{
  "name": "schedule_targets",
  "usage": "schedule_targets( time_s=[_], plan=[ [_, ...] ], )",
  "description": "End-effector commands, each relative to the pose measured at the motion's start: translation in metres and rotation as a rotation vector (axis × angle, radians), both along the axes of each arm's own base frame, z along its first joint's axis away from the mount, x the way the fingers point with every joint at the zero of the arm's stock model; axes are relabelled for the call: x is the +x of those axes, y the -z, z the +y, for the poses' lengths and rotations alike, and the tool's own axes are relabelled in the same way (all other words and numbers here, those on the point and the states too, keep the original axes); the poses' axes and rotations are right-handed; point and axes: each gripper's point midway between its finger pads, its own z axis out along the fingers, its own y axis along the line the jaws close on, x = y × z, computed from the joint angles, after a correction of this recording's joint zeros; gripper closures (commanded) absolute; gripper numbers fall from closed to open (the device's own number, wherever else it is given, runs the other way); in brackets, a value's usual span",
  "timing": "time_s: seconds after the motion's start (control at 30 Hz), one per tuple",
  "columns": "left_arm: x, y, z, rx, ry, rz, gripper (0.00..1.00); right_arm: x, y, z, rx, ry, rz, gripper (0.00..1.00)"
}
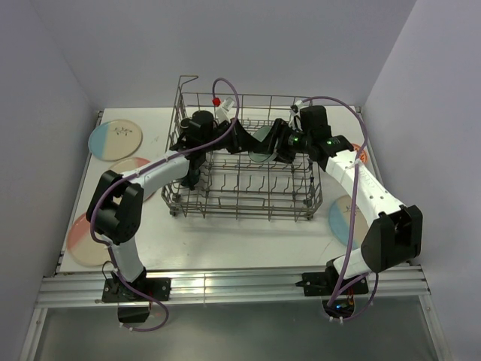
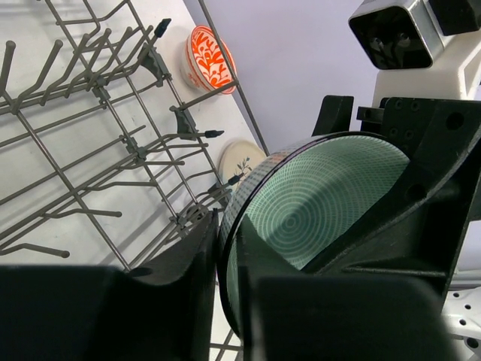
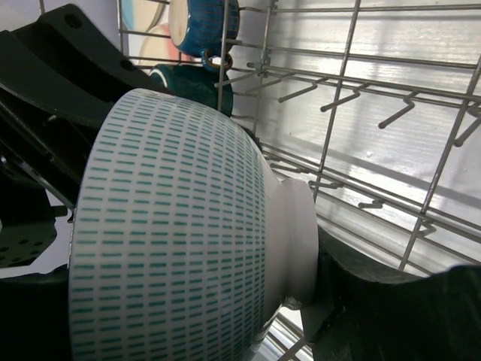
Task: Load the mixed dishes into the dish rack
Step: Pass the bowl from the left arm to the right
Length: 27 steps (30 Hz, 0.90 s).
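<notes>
Pale green ribbed bowl (image 3: 180, 226) clamped by left hand (image 2: 225, 286) and right hand (image 1: 284, 143) over grey wire dish rack (image 1: 248, 98); four round two-tone plates (image 1: 115, 138) unracked.

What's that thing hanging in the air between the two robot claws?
A pale green bowl, tipped on edge above the dish rack. The top view shows it between the left gripper and right gripper.
</notes>
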Motion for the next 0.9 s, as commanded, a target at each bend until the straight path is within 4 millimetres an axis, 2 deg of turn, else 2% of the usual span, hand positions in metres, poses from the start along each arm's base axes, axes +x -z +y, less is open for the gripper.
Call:
schedule_targets(
  time_s=[0.0,0.07,0.27,0.57,0.87],
  plan=[
    [-0.004,-0.025,-0.007,-0.038,0.0,-0.082,0.78,-0.003,-0.043,0.018,0.086,-0.085,-0.131,0.61],
    [-0.004,-0.025,-0.006,-0.038,-0.002,-0.081,0.7,-0.002,-0.043,0.016,0.076,-0.082,-0.14,0.62],
    [-0.002,-0.029,0.003,-0.049,-0.024,-0.082,0.57,-0.002,-0.042,0.012,0.051,-0.078,-0.158,0.63],
    [0.005,-0.027,0.029,-0.016,-0.089,-0.089,0.49,0.003,-0.044,-0.001,0.011,-0.053,-0.194,0.63],
    [0.009,-0.043,0.05,0.026,-0.144,-0.148,0.44,0.003,-0.039,-0.01,-0.013,-0.04,-0.197,0.63]
  ],
)
